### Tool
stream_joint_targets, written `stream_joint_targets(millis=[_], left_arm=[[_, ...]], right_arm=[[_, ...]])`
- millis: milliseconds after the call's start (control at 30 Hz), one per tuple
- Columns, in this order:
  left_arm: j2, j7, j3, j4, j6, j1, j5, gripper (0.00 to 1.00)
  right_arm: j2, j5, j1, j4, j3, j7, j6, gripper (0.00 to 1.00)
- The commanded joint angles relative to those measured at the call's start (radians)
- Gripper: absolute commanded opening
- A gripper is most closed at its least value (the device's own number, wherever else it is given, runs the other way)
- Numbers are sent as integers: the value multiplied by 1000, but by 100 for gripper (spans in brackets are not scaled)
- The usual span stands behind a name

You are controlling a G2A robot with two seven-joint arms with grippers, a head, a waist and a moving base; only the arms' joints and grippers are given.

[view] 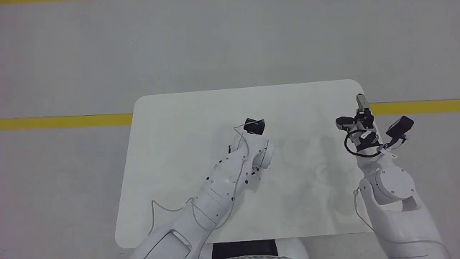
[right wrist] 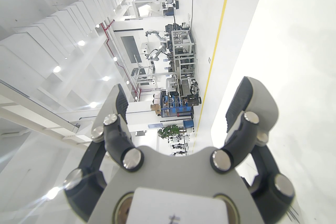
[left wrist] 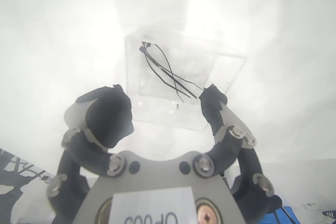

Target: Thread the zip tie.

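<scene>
Several black zip ties (left wrist: pixel 168 72) lie crossed in a small clear box (left wrist: pixel 225 70) on the white table (view: pixel 187 137). My left gripper (left wrist: pixel 165 96) hovers just above the box's near side, open, with nothing between its dark padded fingers (left wrist: pixel 110 114). From above, the left gripper (view: pixel 254 124) is over the middle of the table. My right gripper (right wrist: pixel 181 93) is open and empty, turned sideways toward the room. In the top view the right gripper (view: pixel 357 115) is raised at the table's right edge.
Yellow floor lines (view: pixel 65 121) run behind the table. Machinery racks (right wrist: pixel 181 57) stand far off in the room beyond the right gripper. The table's right edge (view: pixel 363 90) lies close to the right arm.
</scene>
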Motion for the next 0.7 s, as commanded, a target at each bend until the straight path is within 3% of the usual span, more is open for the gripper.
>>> stream_joint_targets(millis=[0, 200, 333, 500, 600, 667], left_arm=[[0, 0, 0, 0, 0, 0, 0, 100], [4, 33, -9, -4, -22, 2, -15, 100], [7, 30, -10, -1, -28, -3, -14, 71], [8, 26, -9, 4, -27, -12, -20, 67], [7, 24, -6, 1, -25, -20, -25, 56], [7, 22, -5, -9, -23, -24, -29, 55]], right_arm=[[0, 0, 0, 0, 0, 0, 0, 100], [0, 0, 0, 0, 0, 0, 0, 100], [0, 0, 0, 0, 0, 0, 0, 100], [0, 0, 0, 0, 0, 0, 0, 100], [0, 0, 0, 0, 0, 0, 0, 100], [0, 0, 0, 0, 0, 0, 0, 100]])
